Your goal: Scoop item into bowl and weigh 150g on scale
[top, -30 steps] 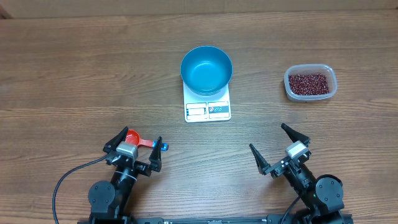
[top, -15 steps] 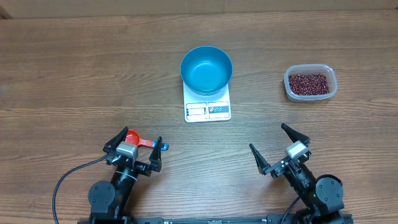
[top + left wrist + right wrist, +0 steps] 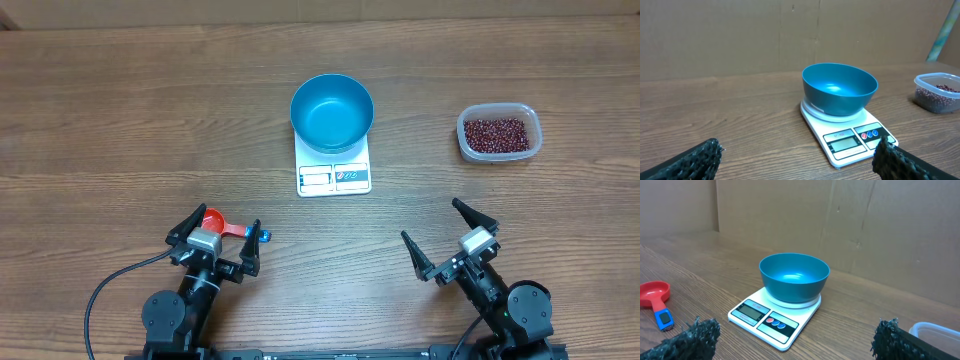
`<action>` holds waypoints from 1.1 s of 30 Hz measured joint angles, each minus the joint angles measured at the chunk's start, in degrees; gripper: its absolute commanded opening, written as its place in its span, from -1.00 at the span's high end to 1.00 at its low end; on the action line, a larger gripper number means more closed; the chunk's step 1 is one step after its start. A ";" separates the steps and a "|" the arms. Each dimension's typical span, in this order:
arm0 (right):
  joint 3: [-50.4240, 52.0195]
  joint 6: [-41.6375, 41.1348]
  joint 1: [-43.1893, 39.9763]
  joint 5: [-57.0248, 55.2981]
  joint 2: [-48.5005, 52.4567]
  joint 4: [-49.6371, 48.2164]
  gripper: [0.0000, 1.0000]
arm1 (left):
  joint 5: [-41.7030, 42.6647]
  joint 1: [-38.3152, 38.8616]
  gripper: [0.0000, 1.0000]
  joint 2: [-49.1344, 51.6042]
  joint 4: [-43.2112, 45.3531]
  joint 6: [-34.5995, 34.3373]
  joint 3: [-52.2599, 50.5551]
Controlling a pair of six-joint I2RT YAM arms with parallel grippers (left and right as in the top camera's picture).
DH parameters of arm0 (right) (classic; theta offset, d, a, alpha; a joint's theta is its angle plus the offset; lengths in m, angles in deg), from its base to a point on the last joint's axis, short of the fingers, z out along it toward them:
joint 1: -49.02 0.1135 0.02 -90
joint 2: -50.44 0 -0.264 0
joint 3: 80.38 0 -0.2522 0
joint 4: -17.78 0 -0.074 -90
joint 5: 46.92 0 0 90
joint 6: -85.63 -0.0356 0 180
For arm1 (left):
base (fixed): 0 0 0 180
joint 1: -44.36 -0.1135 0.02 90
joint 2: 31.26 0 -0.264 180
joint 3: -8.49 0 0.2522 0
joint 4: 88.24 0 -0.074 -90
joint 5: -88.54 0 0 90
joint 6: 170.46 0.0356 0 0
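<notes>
Left tool (image 3: 226,217) stood with its jaws spread wide, gripping nothing. The orange-red scoop (image 3: 212,220) lay on the tabletop (image 3: 120,120) between the two fingers as seen from overhead; whether they touched could not be determined. Right tool (image 3: 429,217) stood equally wide and held nothing, over bare wood near the front edge. The blue bowl (image 3: 331,112) sat upright on the white scale (image 3: 334,177) at mid-tabletop, with the display and buttons exposed toward the arms. The beans (image 3: 494,132) lay in the clear tub (image 3: 536,140), right of the scale and well apart from it.
</notes>
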 measured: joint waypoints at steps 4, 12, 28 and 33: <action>0.00 0.02 0.00 0.00 0.00 0.00 -1.00 | 0.00 0.00 -0.99 0.00 0.00 0.00 0.00; 0.00 0.02 0.00 0.00 0.00 0.00 -1.00 | 0.00 0.00 -1.00 0.00 0.00 0.00 0.00; 0.00 0.02 0.00 0.00 0.00 0.02 -1.00 | -1.57 0.00 -0.99 0.00 0.68 0.02 0.00; 0.00 0.02 0.00 0.00 0.00 0.00 -1.00 | -2.25 0.00 -0.99 0.00 -0.09 0.02 0.00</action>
